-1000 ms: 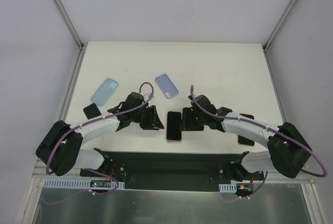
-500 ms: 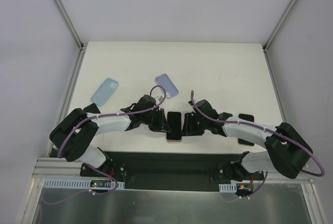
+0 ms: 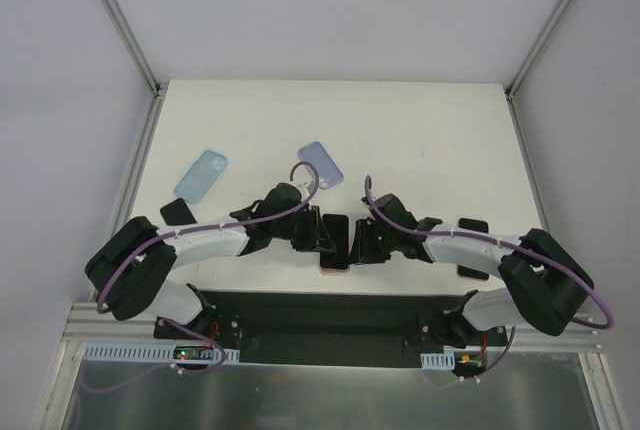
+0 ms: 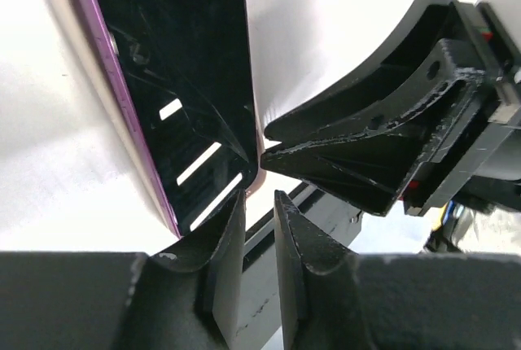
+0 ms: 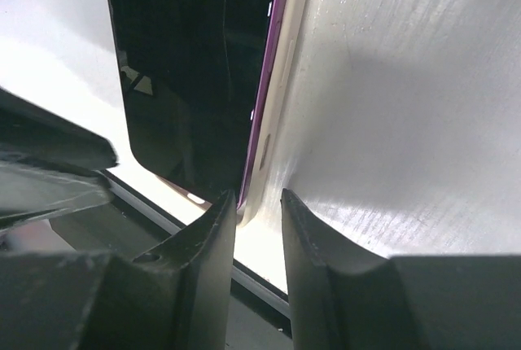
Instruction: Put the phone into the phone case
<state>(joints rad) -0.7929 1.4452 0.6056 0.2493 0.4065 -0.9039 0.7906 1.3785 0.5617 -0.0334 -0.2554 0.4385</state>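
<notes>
Near edge: black base plate (image 3: 330, 315), both arms bent inward over it. Just beyond, the phone (image 3: 335, 235) lies flat, dark screen up, in the cream phone case (image 3: 335, 267); the case lip shows along the phone's sides and near end. Left gripper (image 4: 259, 203) sits at the phone's left edge and right gripper (image 5: 256, 199) at its right edge, facing each other across it. Left jaws are drawn nearly together, only a slit, nothing seen in it. Right jaws are equally narrow, with the case lip at the slit's mouth; pinching or merely pressing, cannot tell. Judgement: seating step, late. The purple phone edge seems to ride above the lip on the right side, so probably not snapped home. Next move calls for downward pressure along edges and corners, no sideways shove. Farther: dark slab (image 3: 474, 224) partly under the right arm; black item (image 3: 177, 213) beside the left arm. Farthest: light blue case (image 3: 201, 175) and lavender case (image 3: 320, 164), well apart, no phone showing in either.
</notes>
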